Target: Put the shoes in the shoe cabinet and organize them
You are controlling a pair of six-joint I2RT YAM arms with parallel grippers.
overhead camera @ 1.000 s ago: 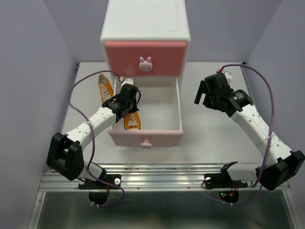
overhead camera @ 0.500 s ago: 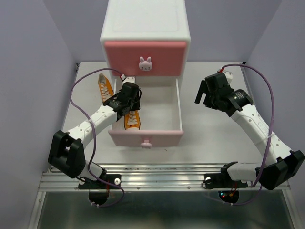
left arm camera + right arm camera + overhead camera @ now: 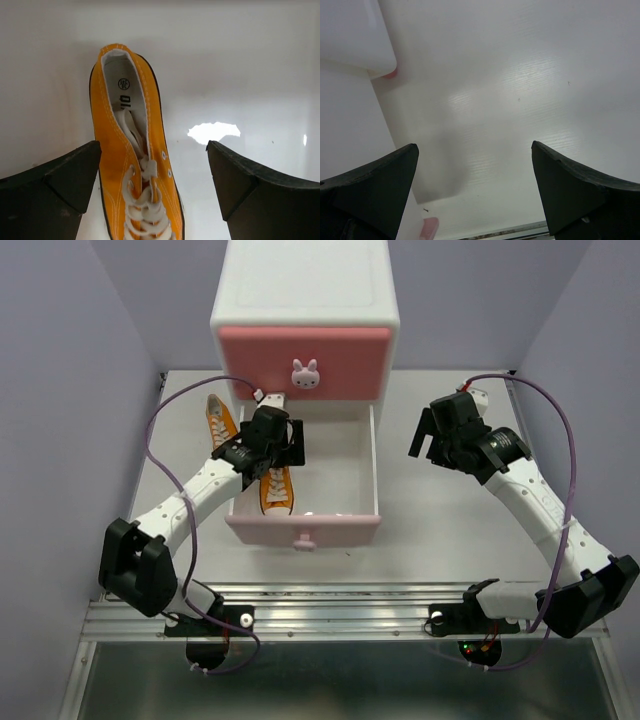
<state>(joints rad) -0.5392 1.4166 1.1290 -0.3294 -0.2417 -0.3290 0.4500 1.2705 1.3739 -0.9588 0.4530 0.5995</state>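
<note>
The shoe cabinet (image 3: 305, 300) stands at the back, its upper pink drawer closed and its lower drawer (image 3: 374, 470) pulled out. One orange shoe (image 3: 277, 492) lies in the left part of that drawer, toe toward the near edge. My left gripper (image 3: 272, 452) hovers open just above it; in the left wrist view the shoe (image 3: 132, 165) lies free on the white drawer floor, nearer the left finger, with my left gripper (image 3: 153, 152) wide around it. A second orange shoe (image 3: 221, 422) lies on the table left of the drawer. My right gripper (image 3: 428, 445) hangs open and empty.
In the right wrist view my right gripper (image 3: 475, 155) looks down on bare table beside the drawer's pink front (image 3: 390, 74) and its side wall (image 3: 350, 130). Grey walls close in left and right. A metal rail (image 3: 330, 605) runs along the near edge.
My left gripper has opened and let go of the orange shoe, which now rests in the lower drawer. The gripper has lifted slightly toward the cabinet. The right arm has not moved.
</note>
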